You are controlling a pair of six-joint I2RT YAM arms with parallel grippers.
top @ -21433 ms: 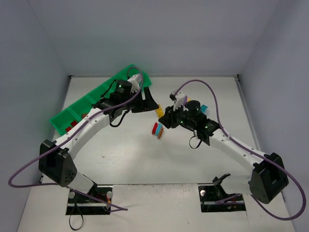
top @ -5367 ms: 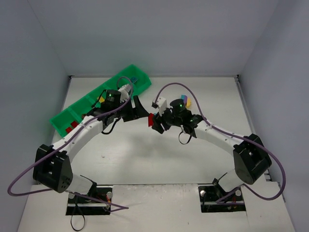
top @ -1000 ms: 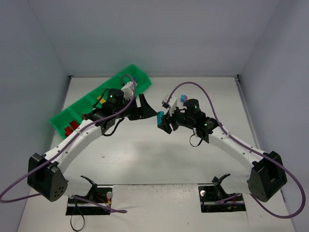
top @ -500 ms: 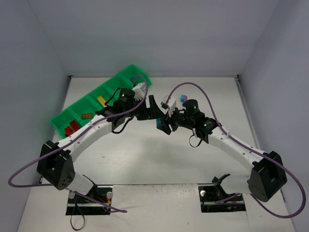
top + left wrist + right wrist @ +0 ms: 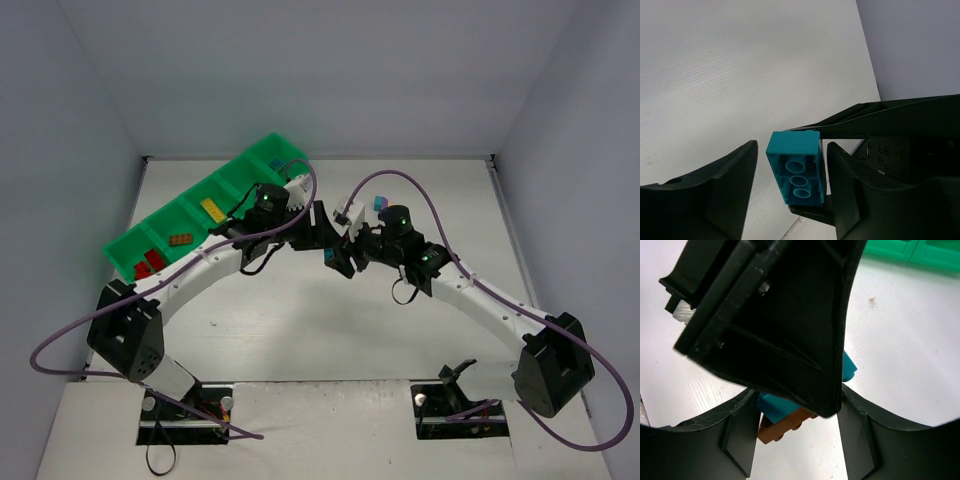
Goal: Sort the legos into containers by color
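Observation:
My right gripper [image 5: 337, 258] is shut on a small stack, a teal-blue lego [image 5: 328, 256] stuck to a brown-orange one [image 5: 785, 426], and holds it above the table. My left gripper [image 5: 322, 236] is open. Its fingers [image 5: 725, 195] stand on either side of the teal lego [image 5: 796, 167], with a gap on one side. In the right wrist view the left gripper's black finger [image 5: 775, 315] hides most of the stack. The green tray [image 5: 128, 250] lies at the far left, with red [image 5: 148, 263], brown-orange [image 5: 181, 238] and yellow [image 5: 211, 208] legos in separate compartments.
A purple and teal stack [image 5: 380, 204] lies on the table behind my right arm. The tray's far end [image 5: 280, 152] is close behind my left wrist. A corner of the tray [image 5: 910, 250] shows in the right wrist view. Grey walls enclose the table.
My left arm has swung right, away from the tray, and its open fingers now straddle the teal lego. My right gripper has turned a little and holds the stack.

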